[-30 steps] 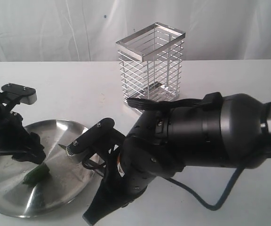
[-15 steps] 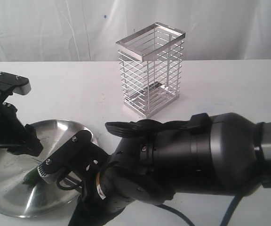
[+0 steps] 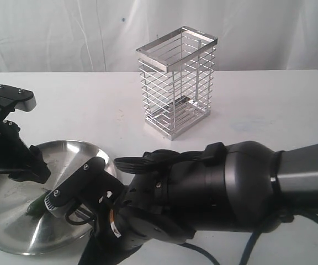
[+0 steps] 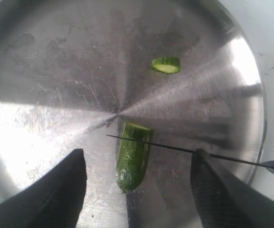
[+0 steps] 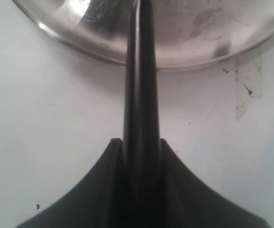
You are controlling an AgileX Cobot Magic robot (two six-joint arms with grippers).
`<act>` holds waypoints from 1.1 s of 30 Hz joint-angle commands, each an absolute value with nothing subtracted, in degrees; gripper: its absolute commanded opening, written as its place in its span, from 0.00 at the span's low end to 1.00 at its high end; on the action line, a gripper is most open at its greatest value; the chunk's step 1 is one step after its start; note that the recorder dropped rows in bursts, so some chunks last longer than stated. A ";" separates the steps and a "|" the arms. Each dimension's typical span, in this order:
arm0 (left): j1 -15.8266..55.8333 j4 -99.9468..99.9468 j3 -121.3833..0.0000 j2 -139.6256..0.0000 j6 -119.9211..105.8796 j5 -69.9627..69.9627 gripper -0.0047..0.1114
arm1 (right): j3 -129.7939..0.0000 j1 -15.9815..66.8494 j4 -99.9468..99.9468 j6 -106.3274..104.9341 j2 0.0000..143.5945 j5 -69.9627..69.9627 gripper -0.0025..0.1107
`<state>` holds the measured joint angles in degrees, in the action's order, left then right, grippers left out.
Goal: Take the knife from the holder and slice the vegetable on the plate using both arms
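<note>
The plate (image 4: 42, 71) fills the left wrist view, with the stubby green vegetable (image 4: 133, 159) near its middle and one cut slice (image 4: 166, 65) lying apart. The knife's thin blade (image 4: 175, 148) crosses the vegetable near its pale cut end. My left gripper (image 4: 137, 190) is open, a finger on each side of the vegetable without touching it. My right gripper (image 5: 140, 161) is shut on the knife's black handle (image 5: 140, 85), which points toward the plate rim (image 5: 80, 40). In the exterior view the bulky right arm (image 3: 214, 199) covers part of the plate (image 3: 10, 232). The vegetable (image 3: 36, 208) shows beside it.
The empty wire holder (image 3: 176, 83) stands upright at the back middle of the white table (image 3: 269, 105). A scrap of clear tape (image 5: 246, 85) lies on the table by the plate rim. A white curtain hangs behind.
The right arm has swung left and lower over the plate's near side, bringing the knife over the vegetable. The left arm lifted a little, then held still.
</note>
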<state>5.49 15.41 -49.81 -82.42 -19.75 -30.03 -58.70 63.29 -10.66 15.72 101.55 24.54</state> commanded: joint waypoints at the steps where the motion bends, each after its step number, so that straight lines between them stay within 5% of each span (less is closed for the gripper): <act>1: 5.79 16.23 -49.94 -81.79 -19.32 -31.42 0.61 | -58.78 63.35 -12.96 17.73 101.58 23.17 0.02; 33: 5.79 18.84 -46.50 -81.79 -18.77 -27.10 0.59 | -58.90 63.35 -13.51 19.18 104.12 21.30 0.02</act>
